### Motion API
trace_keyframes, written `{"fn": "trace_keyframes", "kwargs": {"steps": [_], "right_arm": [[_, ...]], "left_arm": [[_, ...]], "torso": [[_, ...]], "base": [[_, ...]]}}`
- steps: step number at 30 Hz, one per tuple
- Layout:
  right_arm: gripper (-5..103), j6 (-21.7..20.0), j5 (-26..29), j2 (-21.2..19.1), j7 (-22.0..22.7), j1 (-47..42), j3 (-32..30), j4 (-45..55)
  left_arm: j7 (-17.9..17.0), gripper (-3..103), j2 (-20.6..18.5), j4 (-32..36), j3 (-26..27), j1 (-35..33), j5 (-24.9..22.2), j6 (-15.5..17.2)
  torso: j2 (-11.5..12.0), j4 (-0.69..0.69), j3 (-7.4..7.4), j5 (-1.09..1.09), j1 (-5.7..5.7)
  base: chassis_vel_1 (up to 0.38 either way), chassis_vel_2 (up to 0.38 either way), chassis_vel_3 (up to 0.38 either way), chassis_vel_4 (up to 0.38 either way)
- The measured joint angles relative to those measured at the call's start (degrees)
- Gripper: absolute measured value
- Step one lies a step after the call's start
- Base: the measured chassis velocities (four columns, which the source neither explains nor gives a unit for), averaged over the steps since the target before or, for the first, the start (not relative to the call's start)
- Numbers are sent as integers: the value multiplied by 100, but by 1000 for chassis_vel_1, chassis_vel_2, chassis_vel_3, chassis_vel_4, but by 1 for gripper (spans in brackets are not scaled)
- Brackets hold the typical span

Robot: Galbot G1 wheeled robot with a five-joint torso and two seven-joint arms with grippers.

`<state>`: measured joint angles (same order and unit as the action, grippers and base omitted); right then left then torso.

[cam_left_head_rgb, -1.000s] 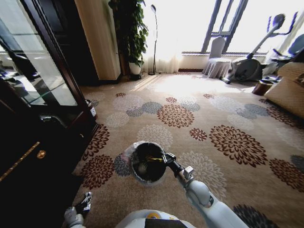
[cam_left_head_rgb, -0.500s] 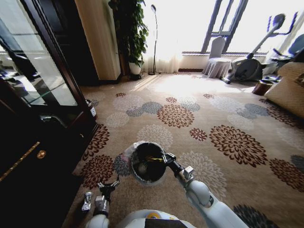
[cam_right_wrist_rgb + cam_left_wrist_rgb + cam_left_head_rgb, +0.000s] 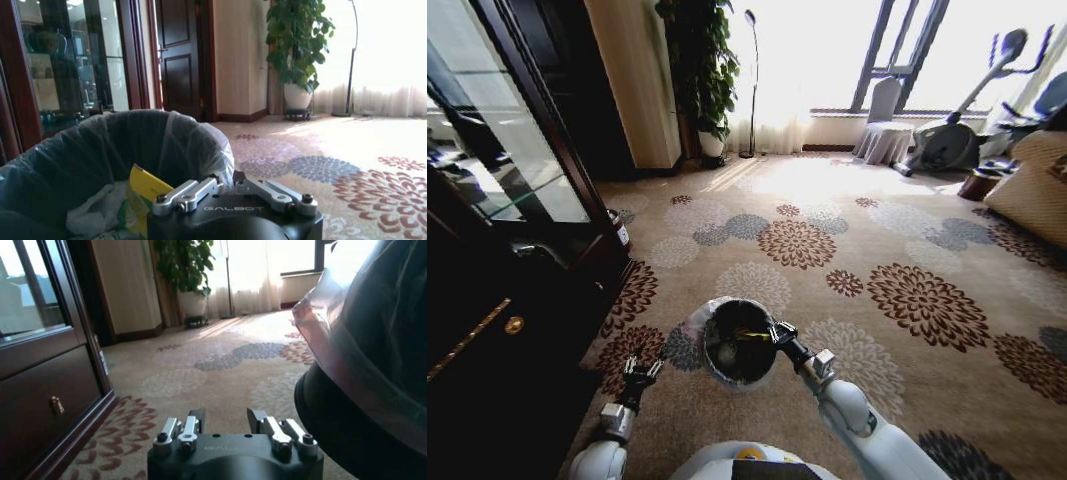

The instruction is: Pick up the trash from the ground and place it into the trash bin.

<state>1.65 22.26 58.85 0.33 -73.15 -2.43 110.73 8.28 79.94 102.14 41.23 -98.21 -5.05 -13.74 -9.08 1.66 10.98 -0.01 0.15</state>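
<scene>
Trash bin (image 3: 738, 342) upright on the flowered carpet (image 3: 907, 250), just in front of the robot's base, near the carpet's edge along the dark wooden cabinet (image 3: 497, 300). Black, round, lined with a whitish translucent bag (image 3: 200, 145) folded over the rim.

Right gripper (image 3: 779, 333) at the bin's rim, on the side toward the robot's right, reaching over the opening. In the right wrist view, gripper (image 3: 230, 186) at the rim, its 2 fingers closed almost together on it. Inside the bin, close under the fingers: a yellowish wrapper-like piece (image 3: 145, 192) standing on edge, a white plastic bag (image 3: 97, 212) crumpled beside it, a touch of green (image 3: 125, 216) between them.

Left gripper (image 3: 638, 372) low over the carpet, to the robot's left of the bin, between bin and cabinet, apart from both. In the left wrist view, gripper (image 3: 225, 418) with its 2 fingers parted, empty, pointing across bare carpet, the bin's dark wall and liner (image 3: 360, 360) close alongside.

Potted plant (image 3: 702, 70) and floor lamp (image 3: 752, 80) far off by the curtained window.
</scene>
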Motion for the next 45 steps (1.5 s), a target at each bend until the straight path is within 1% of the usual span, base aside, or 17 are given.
{"fn": "trace_keyframes", "kwargs": {"steps": [2, 3, 6, 7, 8, 10, 11, 13, 14, 17, 19, 22, 23, 25, 29, 38, 45], "right_arm": [[4, 0, 0, 0, 0, 0, 0, 0], [4, 0, 0, 0, 0, 0, 0, 0], [4, 0, 0, 0, 0, 0, 0, 0], [4, 0, 0, 0, 0, 0, 0, 0], [4, 0, 0, 0, 0, 0, 0, 0], [4, 0, 0, 0, 0, 0, 0, 0], [4, 0, 0, 0, 0, 0, 0, 0], [4, 0, 0, 0, 0, 0, 0, 0], [4, 0, 0, 0, 0, 0, 0, 0], [4, 0, 0, 0, 0, 0, 0, 0], [4, 0, 0, 0, 0, 0, 0, 0], [4, 0, 0, 0, 0, 0, 0, 0], [4, 0, 0, 0, 0, 0, 0, 0], [4, 0, 0, 0, 0, 0, 0, 0], [4, 0, 0, 0, 0, 0, 0, 0], [4, 0, 0, 0, 0, 0, 0, 0], [4, 0, 0, 0, 0, 0, 0, 0]], "left_arm": [[-80, 37, 7, -11, -48, -41, 46, 31], [-80, 37, 7, -11, -48, -41, 46, 31], [-234, 27, -40, 11, -46, -91, 105, 188], [-269, 32, -74, 39, -16, -112, 114, 262], [-269, 32, -74, 39, -16, -112, 114, 262], [-345, 43, -154, 163, 60, -174, 107, 456], [-345, 43, -154, 163, 60, -174, 107, 456], [-359, 54, -206, 264, 106, -235, 110, 682], [-359, 54, -206, 264, 106, -235, 110, 682], [-366, 71, -219, 283, 115, -274, 110, 977], [-366, 71, -219, 282, 117, -277, 110, 1039], [-377, 86, -221, 195, 152, -267, 98, 1297], [-377, 86, -221, 195, 152, -267, 98, 1297], [-384, 97, -269, 44, 196, -233, 45, 1466], [-436, 100, -330, -245, 230, -157, -73, 1574], [-627, 100, -341, -964, 244, 245, -363, 1813], [-761, 100, -271, -1417, 308, 564, -224, 1851]], "torso": [[0, 0, 0, 0, 0], [0, 0, 0, 0, 0], [0, 0, 0, 0, 0], [0, 0, 0, 0, 0], [0, 0, 0, 0, 0], [0, 0, 0, 1, 0], [0, 0, 0, 1, 0], [0, 0, 0, 1, 0], [0, 0, 0, 1, 0], [0, 0, 0, 0, 0], [0, 0, 0, 0, 0], [0, 0, 0, 0, 0], [0, 0, 0, 0, 0], [0, 0, 0, 1, 0], [0, 0, 0, 0, 0], [0, 0, 0, 0, 0], [0, -1, 0, 0, 0]], "base": [[0, 0, 0, 0], [0, 0, 0, 0], [0, 0, 0, 0], [0, 0, 0, 0], [0, 0, 0, 0], [0, 0, 0, 0], [0, 0, 0, 0], [0, 0, 0, 0], [0, 0, 0, 0], [0, 0, 0, 0], [0, 0, 0, 0], [0, 0, 0, 0], [0, 0, 0, 0], [0, 0, 0, 0], [0, 0, 0, 0], [0, 0, 0, 0], [0, 0, 0, 0]]}}
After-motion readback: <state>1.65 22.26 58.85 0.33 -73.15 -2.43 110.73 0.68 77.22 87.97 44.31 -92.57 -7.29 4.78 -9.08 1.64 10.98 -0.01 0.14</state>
